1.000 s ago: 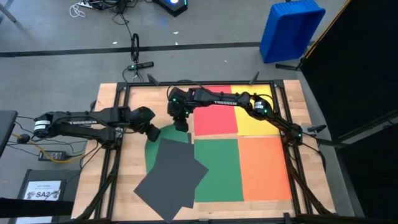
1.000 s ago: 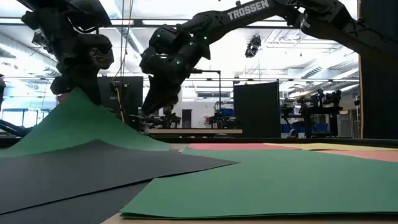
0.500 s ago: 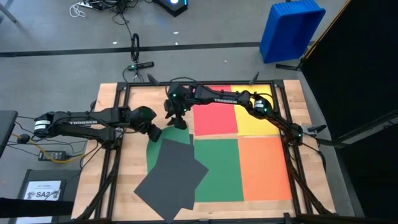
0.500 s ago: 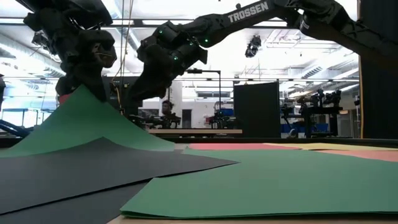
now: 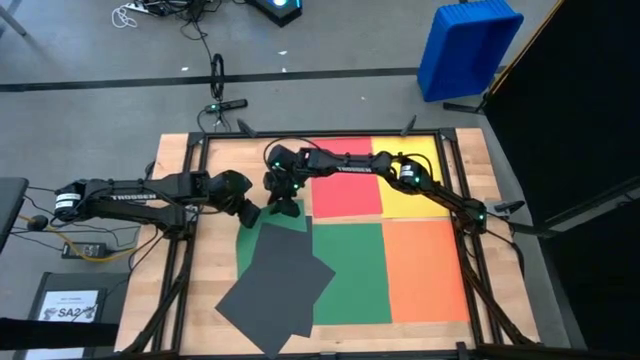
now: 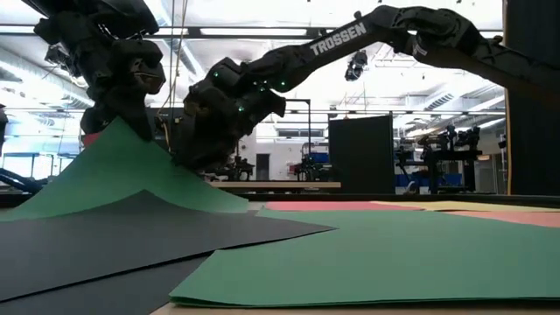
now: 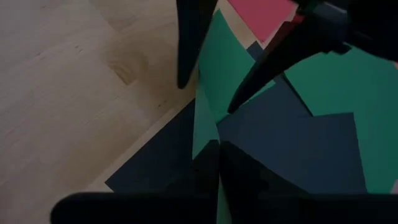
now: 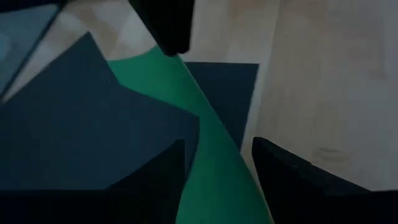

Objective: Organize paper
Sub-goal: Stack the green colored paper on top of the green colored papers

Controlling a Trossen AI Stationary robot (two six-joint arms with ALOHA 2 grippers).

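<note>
Now I'm mid-handover on the lifted green sheet [image 5: 256, 214], about ten o'clock from the table's middle; left gripper [image 5: 245, 213] is clamped on its corner, right gripper [image 8: 216, 163] straddles its edge, fingers apart; next I'd judge right must close squarely.

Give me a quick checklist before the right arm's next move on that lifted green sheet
1. Left gripper shut on the green sheet's raised corner: ok.
2. Right gripper open, fingers either side of the sheet's edge: ok.
3. Right fingers actually touching the sheet: cannot tell.
4. Dark grey sheets overlapping the green sheet, so they may shift: not ok.
5. Red sheet, yellow sheet and orange sheet lying flat: ok.
</note>
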